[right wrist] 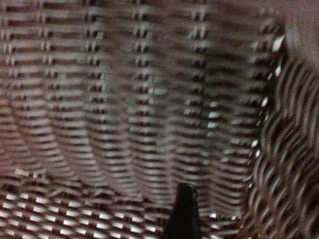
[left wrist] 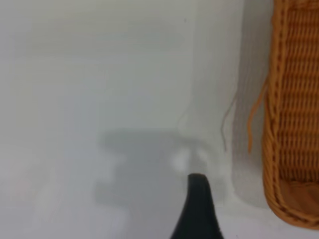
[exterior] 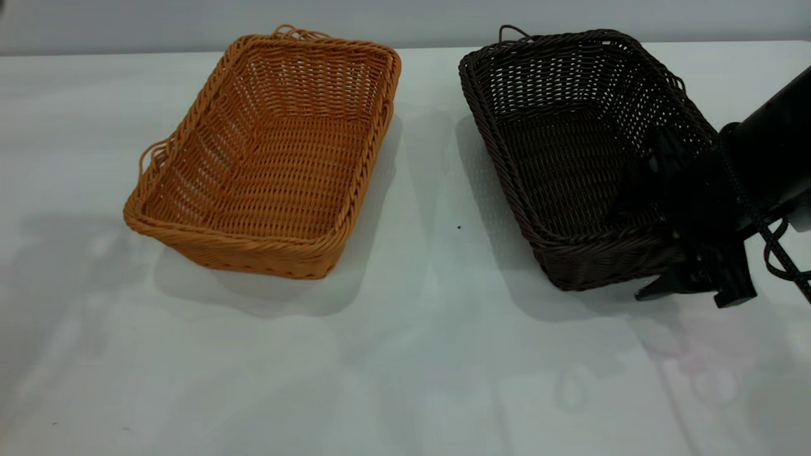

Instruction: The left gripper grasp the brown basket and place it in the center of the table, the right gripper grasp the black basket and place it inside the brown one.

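Note:
The brown basket (exterior: 266,158) stands on the white table (exterior: 405,367), left of the middle. The black basket (exterior: 583,158) stands to its right, a gap between them. My right gripper (exterior: 694,292) is at the black basket's near right corner. In the right wrist view one finger (right wrist: 184,214) is inside the black basket (right wrist: 124,99), with the braided wall beside it. The jaws stand apart across that wall. My left gripper (left wrist: 246,214) is out of the exterior view. It hovers over bare table beside the brown basket (left wrist: 294,124), with one finger (left wrist: 198,209) showing.
A black braided cable (exterior: 782,259) loops from the right arm by the table's right edge. A small dark speck (exterior: 459,227) lies between the baskets.

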Controlling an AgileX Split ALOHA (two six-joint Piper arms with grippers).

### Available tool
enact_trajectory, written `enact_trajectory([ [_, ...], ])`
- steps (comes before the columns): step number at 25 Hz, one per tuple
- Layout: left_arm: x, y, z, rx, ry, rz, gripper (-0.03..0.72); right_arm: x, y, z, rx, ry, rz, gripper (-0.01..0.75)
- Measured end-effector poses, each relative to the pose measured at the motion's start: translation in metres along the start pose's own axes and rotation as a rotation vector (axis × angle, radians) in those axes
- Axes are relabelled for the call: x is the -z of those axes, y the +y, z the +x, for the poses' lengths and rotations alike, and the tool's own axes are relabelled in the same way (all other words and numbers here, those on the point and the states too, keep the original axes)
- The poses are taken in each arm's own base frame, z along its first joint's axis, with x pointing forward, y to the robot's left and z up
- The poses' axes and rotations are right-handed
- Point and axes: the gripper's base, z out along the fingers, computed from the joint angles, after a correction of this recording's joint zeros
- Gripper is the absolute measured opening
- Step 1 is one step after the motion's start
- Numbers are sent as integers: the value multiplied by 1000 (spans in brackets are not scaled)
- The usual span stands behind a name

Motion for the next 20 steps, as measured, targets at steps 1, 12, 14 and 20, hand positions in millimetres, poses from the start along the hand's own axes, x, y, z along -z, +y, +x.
enact_trajectory([
  [1,-11,-1,-3,-2,24,1,534,0,0,0,-1,-4,1,593],
  [12,-150,-48,-42,-74,159,63,534,0,0,1,4,13,-4,593],
  [14,-174,-56,-41,-77,195,73,534,0,0,1,9,15,-4,593],
  [20,-222,-69,-26,-94,272,82,530,0,0,1,17,15,-4,584],
])
